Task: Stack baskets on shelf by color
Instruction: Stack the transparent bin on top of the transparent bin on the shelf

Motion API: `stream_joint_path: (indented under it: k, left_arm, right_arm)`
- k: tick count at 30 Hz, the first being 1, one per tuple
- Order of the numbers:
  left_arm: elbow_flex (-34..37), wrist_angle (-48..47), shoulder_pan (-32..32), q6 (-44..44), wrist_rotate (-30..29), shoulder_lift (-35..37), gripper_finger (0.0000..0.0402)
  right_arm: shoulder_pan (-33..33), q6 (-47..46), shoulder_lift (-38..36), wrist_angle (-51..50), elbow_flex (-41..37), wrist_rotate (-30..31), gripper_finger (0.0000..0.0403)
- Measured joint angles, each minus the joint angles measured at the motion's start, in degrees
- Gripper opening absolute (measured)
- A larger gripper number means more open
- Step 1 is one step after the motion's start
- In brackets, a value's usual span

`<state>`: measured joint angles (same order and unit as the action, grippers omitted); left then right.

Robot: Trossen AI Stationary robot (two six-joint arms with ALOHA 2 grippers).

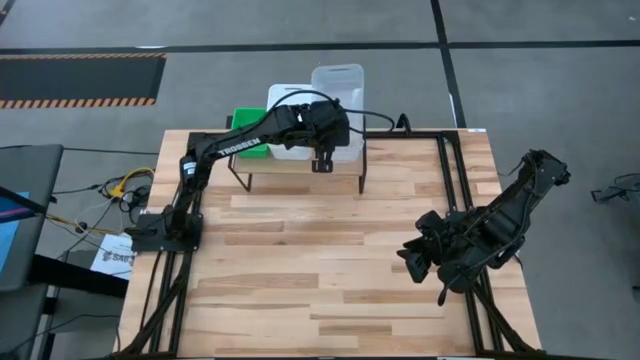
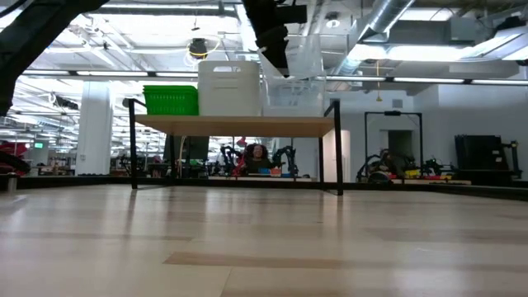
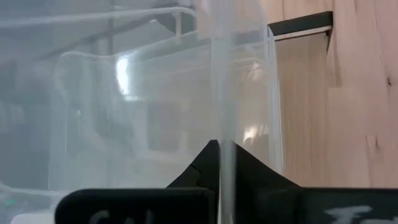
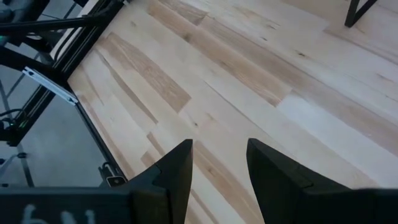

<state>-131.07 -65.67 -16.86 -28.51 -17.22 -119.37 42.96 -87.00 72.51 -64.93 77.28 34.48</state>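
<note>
High view: we see the shelf (image 1: 300, 165) at the far edge of the desk (image 1: 320, 270), with the baskets lined up along it. The green baskets (image 1: 247, 128) sit at the left end, the white baskets (image 1: 290, 125) in the middle, and the clear baskets (image 1: 338, 90) at the right end. We cannot count how many are nested in each pile, and we see nothing inside them.

The left end effector (image 1: 322, 160) reaches over the clear pile. In its wrist view its fingers (image 3: 199, 168) are pinched tight on the thin wall of a clear basket (image 3: 155, 112), which rises between them. In the low view that basket (image 2: 295, 78) is tilted, its top above the white pile (image 2: 229, 87).

The right end effector (image 1: 412, 262) waits raised over the near right part of the desk, its jaws parted and holding nothing.
</note>
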Motion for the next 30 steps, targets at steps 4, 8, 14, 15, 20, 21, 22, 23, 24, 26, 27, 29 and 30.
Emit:
stream_joint_path:
  k: [4, 8, 14, 15, 20, 21, 22, 23, 24, 26, 27, 29, 30]
  left_arm:
    - [0.0, -0.01, 0.01, -0.7, 0.32, 0.0, 0.0004]
    - [0.0, -0.36, 0.13, -2.47, -0.86, 0.25, 0.0033]
    - [0.0, -0.35, 0.13, -4.22, -4.24, 0.44, 0.0098]
    - [0.0, -0.33, 0.15, -4.72, -4.36, 0.44, 0.0107]
    - [-0.47, -0.94, 0.42, -4.83, -4.38, 0.48, 0.0131]
    - [-0.95, -1.03, 0.52, -4.87, -4.42, 0.52, 0.0132]
    - [-1.63, -1.02, 0.55, -4.85, -4.54, 0.53, 0.0132]
    - [-2.38, -0.95, 0.55, -4.77, -4.58, 0.58, 0.0133]
    - [-3.15, -0.93, 0.58, -4.34, -4.59, 0.62, 0.0133]
    - [-4.01, -0.51, 0.59, -3.04, -4.44, 0.85, 0.0133]
    - [-3.94, -0.35, 0.7, -2.35, -4.08, 1.19, 0.0133]
    - [-3.82, -2.03, 0.68, -0.81, -2.26, 1.82, 0.0133]
    - [-3.94, -2.75, 0.74, -0.01, -1.37, 1.96, 0.0133]
  right_arm:
    - [0.0, 0.0, 0.0, -0.77, 0.0, 0.0, 0.0175]
    - [0.0, 0.05, 0.01, -1.13, 0.0, 0.0, 0.0175]
    - [0.0, 0.28, 0.0, -1.29, 0.0, 0.0, 0.0175]
    - [0.0, 0.3, 0.01, -1.29, 0.0, 0.0, 0.0175]
    - [0.0, 0.43, 0.02, -1.45, 0.0, 0.0, 0.0175]
    - [0.0, 0.46, 0.0, -1.6, 0.0, 0.0, 0.0175]
    - [0.0, 0.46, 0.01, -1.68, 0.0, 0.0, 0.0175]
    - [0.0, 0.45, 0.0, -1.76, 0.0, 0.0, 0.0175]
    - [0.0, 0.44, 0.0, -1.82, 0.0, 0.0, 0.0175]
    - [0.0, 0.42, 0.0, -1.86, 0.0, 0.0, 0.0175]
    - [0.0, 0.28, 0.01, -1.92, 0.0, 0.0, 0.0175]
    - [0.0, 0.08, 0.02, -1.96, 0.0, 0.0, 0.0175]
    - [0.0, 0.07, 0.0, -1.96, 0.0, 0.0, 0.0175]
